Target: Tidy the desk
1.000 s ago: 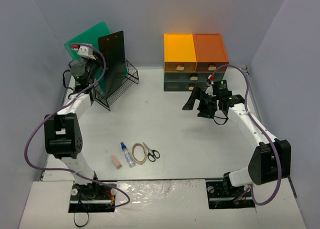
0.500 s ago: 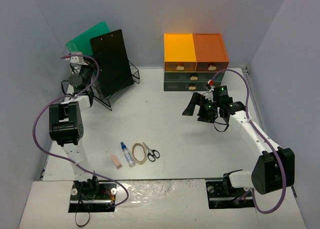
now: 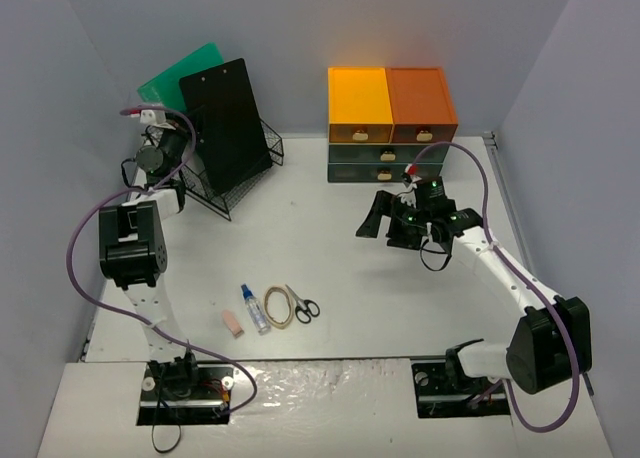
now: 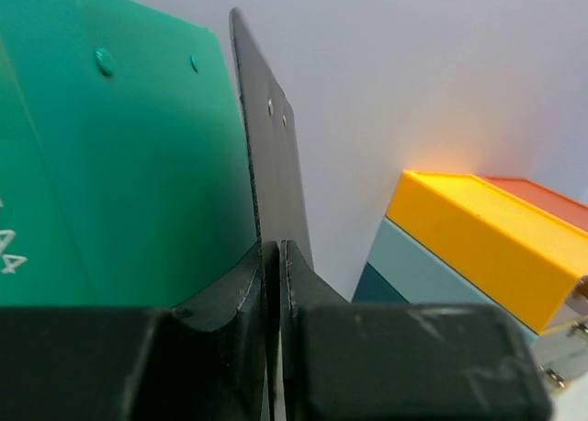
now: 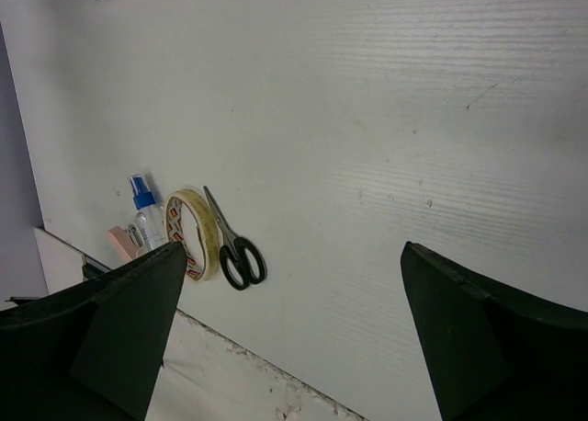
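Pale grey walls on three sides, and between them the white desk surface (image 3: 300,228) fills the whole floor of the top view, bare through its middle. At the far edge sits the drawer unit (image 3: 392,128), its two orange top drawers over darker ones, all apparently pushed in, so we can't see what they hold. Over at the far left corner, the black wire basket (image 3: 252,168) holds two boards on edge, leaning back: the green board (image 3: 178,73) behind, the black clipboard (image 3: 225,113) in front.

Now the arms. The left gripper (image 4: 273,256) is up at that basket, fingers pinched on the black clipboard's edge, which rises straight out from between them. The right gripper (image 3: 382,222) hangs over mid-surface in front of the drawers, fingers spread wide with nothing between them.

And here's what the coming move likely turns on: the loose things lie in a tight row near the front edge, well apart from the right fingers, off toward the near left. The left arm's base is closer, but that gripper is busy, so we'd back the right. In the row: tape roll (image 3: 279,306), the scissors (image 3: 303,305) just beside it with blades angled toward the far left, spray bottle (image 3: 254,308), pink eraser (image 3: 232,324).
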Robot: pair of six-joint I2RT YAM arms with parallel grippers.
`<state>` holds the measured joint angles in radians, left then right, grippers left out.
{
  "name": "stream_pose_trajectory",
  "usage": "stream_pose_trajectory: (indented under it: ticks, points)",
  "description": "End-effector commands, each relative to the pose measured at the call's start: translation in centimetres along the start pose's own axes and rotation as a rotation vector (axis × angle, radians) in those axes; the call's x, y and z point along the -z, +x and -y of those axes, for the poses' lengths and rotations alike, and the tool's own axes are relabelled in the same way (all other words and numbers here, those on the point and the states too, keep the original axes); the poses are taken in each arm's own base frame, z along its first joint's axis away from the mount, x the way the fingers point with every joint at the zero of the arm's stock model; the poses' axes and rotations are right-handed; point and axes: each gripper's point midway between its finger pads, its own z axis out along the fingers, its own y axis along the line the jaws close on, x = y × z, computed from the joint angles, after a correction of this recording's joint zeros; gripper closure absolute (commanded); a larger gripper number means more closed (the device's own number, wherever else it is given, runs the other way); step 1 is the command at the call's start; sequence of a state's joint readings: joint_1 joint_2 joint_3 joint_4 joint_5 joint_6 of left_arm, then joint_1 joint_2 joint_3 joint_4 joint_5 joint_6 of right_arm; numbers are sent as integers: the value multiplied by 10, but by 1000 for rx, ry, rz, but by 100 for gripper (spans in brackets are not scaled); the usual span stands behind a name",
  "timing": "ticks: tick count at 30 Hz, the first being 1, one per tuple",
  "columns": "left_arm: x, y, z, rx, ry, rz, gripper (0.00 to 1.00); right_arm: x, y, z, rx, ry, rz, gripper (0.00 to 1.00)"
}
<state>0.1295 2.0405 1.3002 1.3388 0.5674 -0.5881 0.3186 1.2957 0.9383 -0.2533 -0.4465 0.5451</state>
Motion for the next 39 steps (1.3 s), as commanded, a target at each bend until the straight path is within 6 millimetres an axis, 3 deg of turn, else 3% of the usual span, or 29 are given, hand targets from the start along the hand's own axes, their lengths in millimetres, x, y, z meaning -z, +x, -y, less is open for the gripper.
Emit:
stream_pose_trajectory:
  ticks: [1, 3, 4, 9, 18, 24, 30, 32, 39]
  points:
    - [4, -17, 47, -19, 136, -79, 77, 7, -19, -24, 39, -48, 77, 0]
    - [10, -17, 52, -15, 138, -112, 51, 6, -16, -27, 38, -52, 71, 0]
    - [13, -17, 56, -11, 141, -126, 42, 6, -15, -29, 38, -56, 69, 0]
    - [22, -31, 71, -10, 151, -138, 24, 12, -17, -39, 37, -80, 84, 0]
    - [40, -52, 72, -92, 36, -239, 20, 24, -15, -50, 30, -117, 88, 0]
    - [64, -51, 56, -111, -145, -354, 20, 27, -13, -55, 35, -134, 75, 0]
    - [113, -70, 41, -132, -433, -442, 19, 34, -17, -62, 29, -153, 91, 0]
    - [124, -79, 51, -124, -470, -446, 19, 33, -17, -61, 28, -148, 91, 0]
    - [195, -67, 76, -86, -650, -598, 19, 21, -11, -53, 32, -123, 45, 0]
